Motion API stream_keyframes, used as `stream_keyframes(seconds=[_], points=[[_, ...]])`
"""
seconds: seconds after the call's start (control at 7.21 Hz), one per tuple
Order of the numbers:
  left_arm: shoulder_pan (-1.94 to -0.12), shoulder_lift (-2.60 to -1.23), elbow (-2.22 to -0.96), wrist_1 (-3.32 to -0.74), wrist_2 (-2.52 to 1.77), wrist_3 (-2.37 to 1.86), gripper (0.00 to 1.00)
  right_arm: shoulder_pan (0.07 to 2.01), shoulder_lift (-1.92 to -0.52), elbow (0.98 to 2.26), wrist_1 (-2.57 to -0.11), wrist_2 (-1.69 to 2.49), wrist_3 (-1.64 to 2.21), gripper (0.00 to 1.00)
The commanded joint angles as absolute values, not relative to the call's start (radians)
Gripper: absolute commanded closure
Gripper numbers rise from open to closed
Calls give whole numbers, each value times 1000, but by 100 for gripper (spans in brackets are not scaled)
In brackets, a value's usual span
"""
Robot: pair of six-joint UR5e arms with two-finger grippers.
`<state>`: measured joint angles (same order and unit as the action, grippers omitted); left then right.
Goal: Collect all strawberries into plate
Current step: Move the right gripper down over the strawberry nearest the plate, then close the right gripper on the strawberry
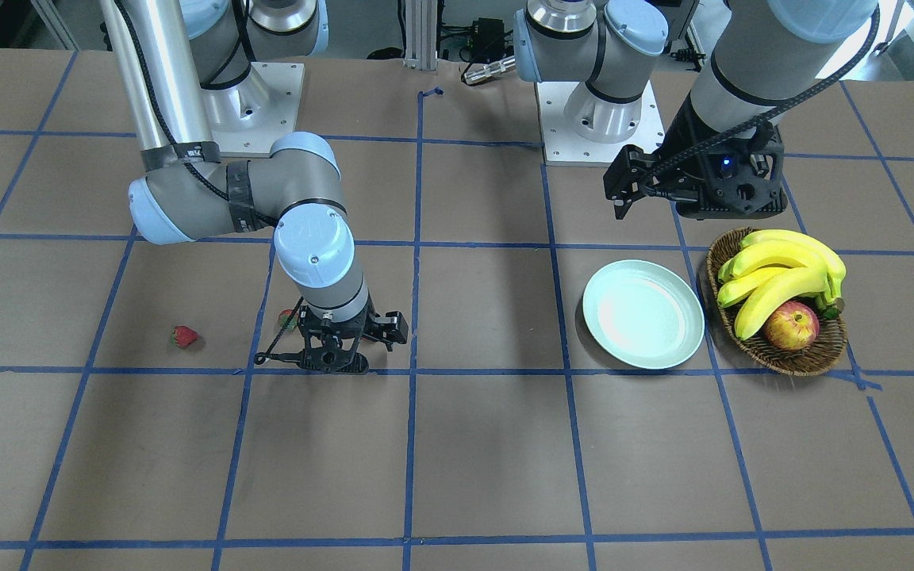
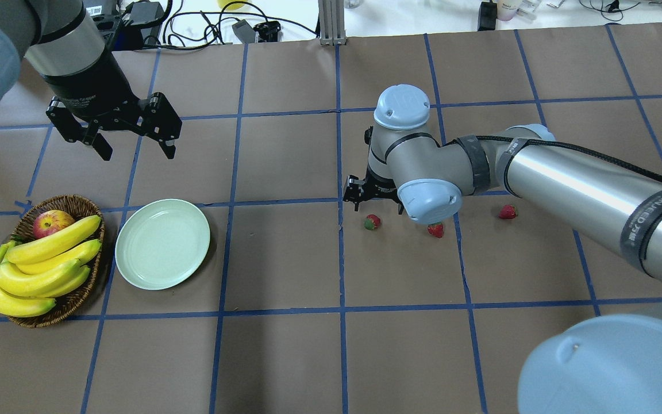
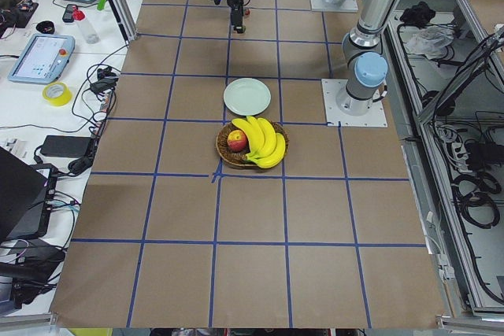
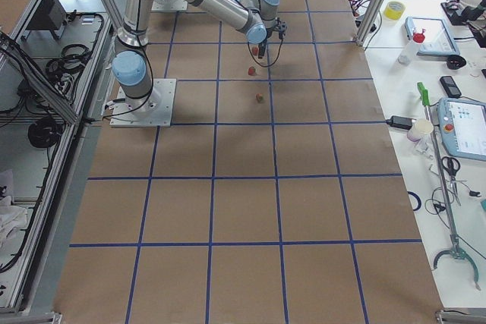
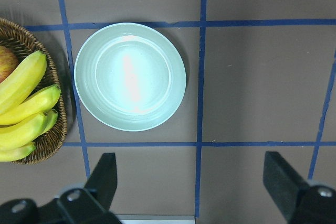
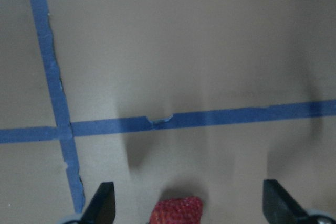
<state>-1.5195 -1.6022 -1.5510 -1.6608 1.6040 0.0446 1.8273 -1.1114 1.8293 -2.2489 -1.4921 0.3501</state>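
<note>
Three small red strawberries lie on the brown table in the overhead view: one [image 2: 372, 222] by a blue tape line, one [image 2: 435, 230] partly under my right arm, one [image 2: 507, 212] further right. My right gripper [image 2: 360, 192] is low over the table and open. In the right wrist view the first strawberry [image 6: 177, 211] sits between its fingers [image 6: 102, 203] at the bottom edge. The pale mint plate [image 2: 162, 243] is empty, far to the left. My left gripper [image 2: 130, 138] hangs open and empty above the table beyond the plate [image 5: 130, 76].
A brown wicker basket [image 2: 72, 204] with bananas [image 2: 38, 264] and a red-yellow apple [image 2: 52, 223] stands just left of the plate. Blue tape lines grid the table. Cables and equipment lie along the far edge.
</note>
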Motion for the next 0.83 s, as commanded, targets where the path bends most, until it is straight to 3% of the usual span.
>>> stream_keyframes(seconds=[0.0,0.14,0.28,0.42,0.56,0.69], points=[[-1520,-1594,-1552,-1660,1603,43,0,1856,-1103,1839,-2247,-1500,367,12],[-1520,-1589,-1554,-1660,1603,44,0,1856,-1103,1839,-2241,-1505,367,24],[-1520,-1589,-1552,-1658,1592,40,0,1856,-1101,1832,-2235,-1500,365,48],[-1522,-1589,-1552,-1658,1594,41,0,1856,-1109,1824,-2229,-1494,368,57],[-1522,-1589,-1552,-1658,1592,41,0,1856,-1109,1824,-2200,-1496,367,78],[-1520,-1586,-1548,-1660,1606,52,0,1856,-1111,1818,-2189,-1496,367,83]])
